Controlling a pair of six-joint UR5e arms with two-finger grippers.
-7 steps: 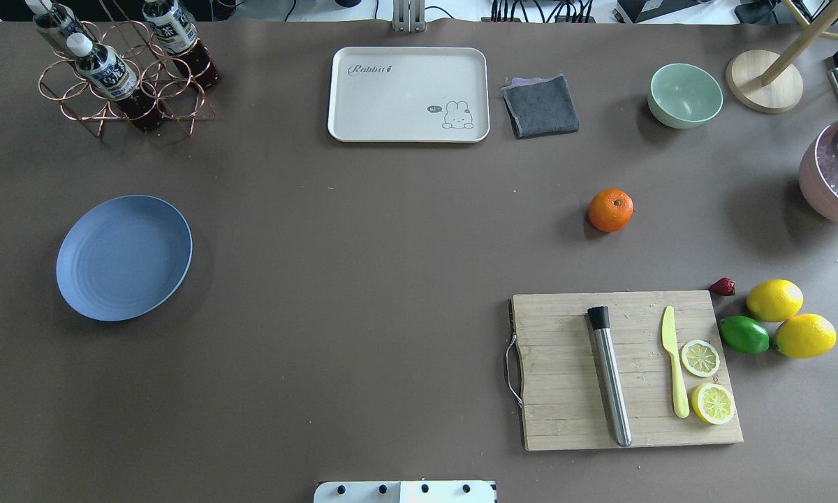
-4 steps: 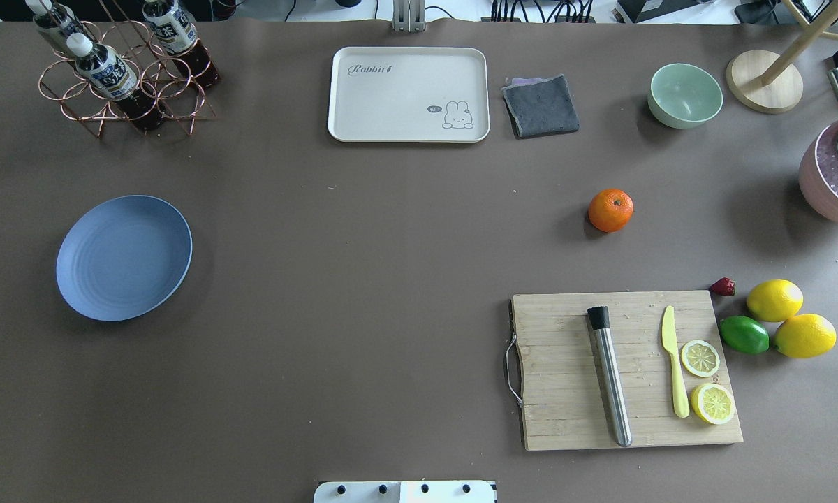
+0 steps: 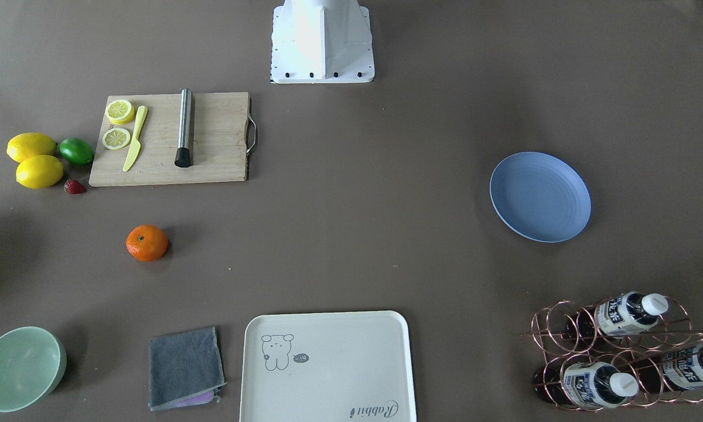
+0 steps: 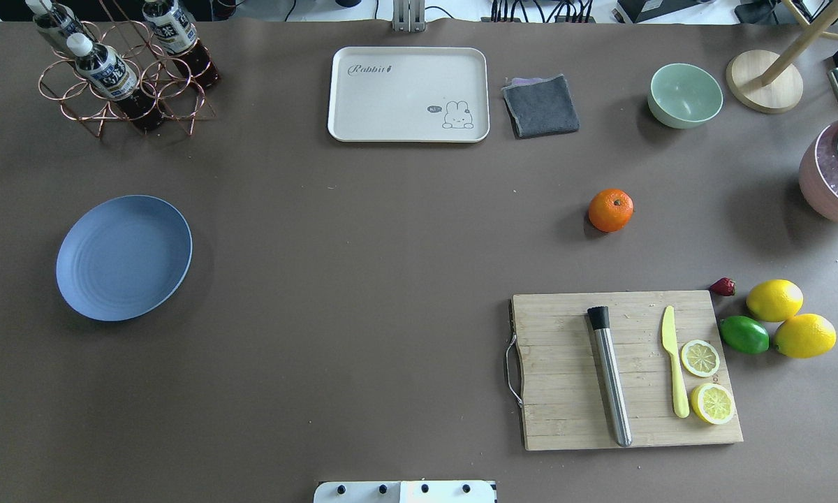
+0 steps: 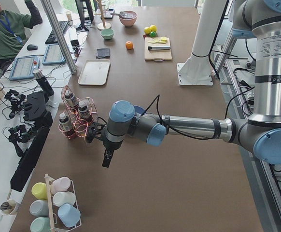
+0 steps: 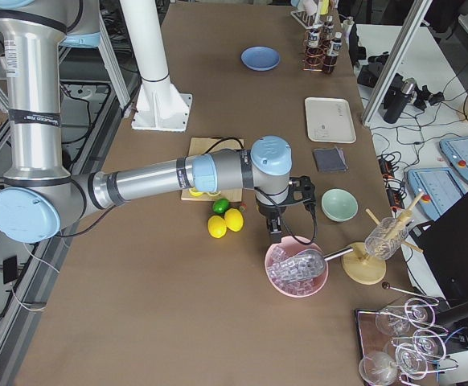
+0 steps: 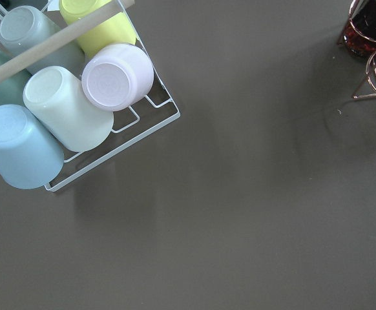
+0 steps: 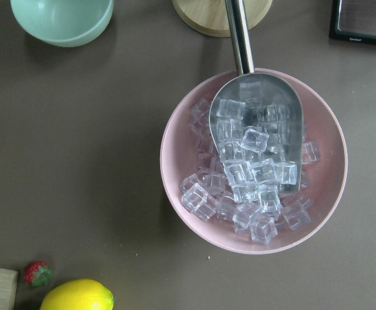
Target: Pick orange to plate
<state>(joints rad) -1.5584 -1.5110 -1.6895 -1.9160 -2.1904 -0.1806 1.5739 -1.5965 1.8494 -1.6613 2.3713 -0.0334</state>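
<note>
The orange (image 4: 610,210) sits alone on the brown table right of centre, beyond the cutting board; it also shows as the orange (image 3: 147,242). The blue plate (image 4: 124,258) lies empty at the far left, also seen as the plate (image 3: 540,197). Neither gripper enters the overhead or front views. My left gripper (image 5: 105,163) hangs past the plate at the table's left end, near the bottle rack. My right gripper (image 6: 273,231) hangs at the right end over the pink ice bowl. For both I cannot tell whether they are open or shut.
A cutting board (image 4: 625,370) holds a muddler, a yellow knife and lemon slices. Lemons (image 4: 774,300), a lime (image 4: 744,334) and a strawberry lie beside it. A cream tray (image 4: 408,94), grey cloth (image 4: 540,105), green bowl (image 4: 685,95), bottle rack (image 4: 122,70), ice bowl (image 8: 252,161) and cup rack (image 7: 65,97) ring the table.
</note>
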